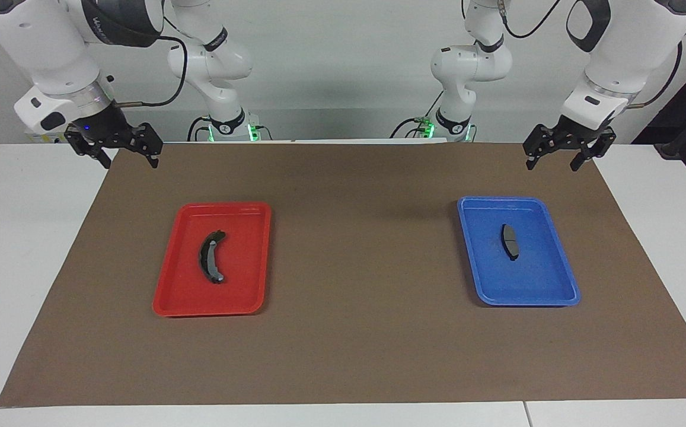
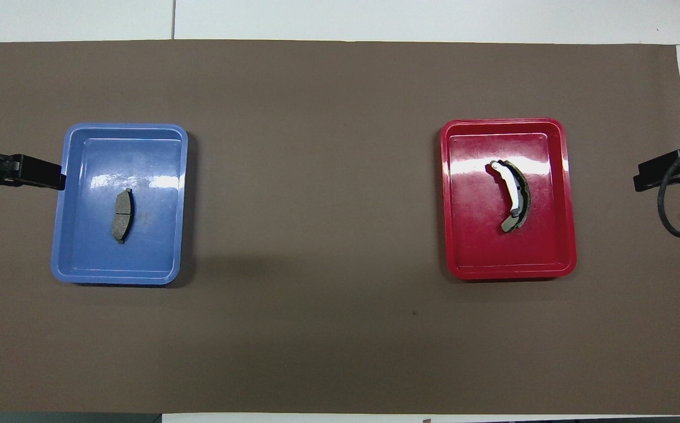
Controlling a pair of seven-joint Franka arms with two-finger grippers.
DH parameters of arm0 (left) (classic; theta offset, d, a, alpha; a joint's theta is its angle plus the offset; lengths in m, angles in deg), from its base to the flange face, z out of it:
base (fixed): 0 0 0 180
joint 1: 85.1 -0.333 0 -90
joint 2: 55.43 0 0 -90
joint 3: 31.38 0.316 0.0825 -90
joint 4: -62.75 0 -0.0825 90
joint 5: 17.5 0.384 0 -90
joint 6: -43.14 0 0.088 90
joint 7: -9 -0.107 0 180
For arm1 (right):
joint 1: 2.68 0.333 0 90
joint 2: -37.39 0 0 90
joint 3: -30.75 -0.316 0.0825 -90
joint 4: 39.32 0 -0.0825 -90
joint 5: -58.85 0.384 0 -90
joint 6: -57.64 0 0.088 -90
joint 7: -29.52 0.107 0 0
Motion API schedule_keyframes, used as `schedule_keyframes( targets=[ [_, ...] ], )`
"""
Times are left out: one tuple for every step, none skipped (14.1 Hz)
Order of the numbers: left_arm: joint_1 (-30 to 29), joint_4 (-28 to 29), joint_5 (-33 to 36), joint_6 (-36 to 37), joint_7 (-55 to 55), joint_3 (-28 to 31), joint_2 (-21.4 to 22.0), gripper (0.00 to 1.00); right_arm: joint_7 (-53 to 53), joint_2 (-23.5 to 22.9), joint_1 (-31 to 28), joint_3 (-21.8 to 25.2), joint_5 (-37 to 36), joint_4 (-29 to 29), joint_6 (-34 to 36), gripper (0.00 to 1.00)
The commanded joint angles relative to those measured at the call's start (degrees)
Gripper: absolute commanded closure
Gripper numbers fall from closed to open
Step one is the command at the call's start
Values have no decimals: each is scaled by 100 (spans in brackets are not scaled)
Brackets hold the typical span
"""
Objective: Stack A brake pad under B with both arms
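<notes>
Lying apart: A brake pad (image 1: pixel 509 241) sat in blue tray (image 1: pixel 556 293), B (image 1: pixel 211 256) in red tray (image 1: pixel 171 296); left gripper (image 1: pixel 561 160) and right gripper (image 1: pixel 129 159) hung empty, fingers spread.

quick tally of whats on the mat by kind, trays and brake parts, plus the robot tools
trays: 2 (red tray, blue tray)
brake parts: 2 (short grey pad in the blue tray, curved black piece in the red tray)
tools: 2 (left tool, right tool, both open, held up over the mat's left and right edges)
total: 6
</notes>
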Motion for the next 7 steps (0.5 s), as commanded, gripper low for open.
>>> schedule_keyframes(
  targets=[
    [34, 93, -69, 97, 80, 14, 54, 0, 92, -65, 47, 43, 28, 120, 74, 1],
    [34, 93, -77, 105, 80, 6, 54, 0, 101, -65, 47, 16, 28, 120, 74, 1],
    [34, 93, -77, 114, 80, -3, 54, 0, 101, -56, 47, 16, 28, 120, 65, 1],
    [34, 93, -77, 105, 80, 5, 63, 0, 127, -47, 47, -1, 28, 102, 57, 1],
    [34, 102, -77, 105, 72, 14, 63, 0, 127, -39, 47, -1, 28, 94, 65, 1],
    [34, 111, -69, 88, 63, 23, 63, 0, 118, -38, 47, -1, 28, 93, 48, 1],
    [25, 155, -77, 44, 28, 40, 80, 0, 118, -38, 47, -10, 19, 93, 56, 1]
  ],
)
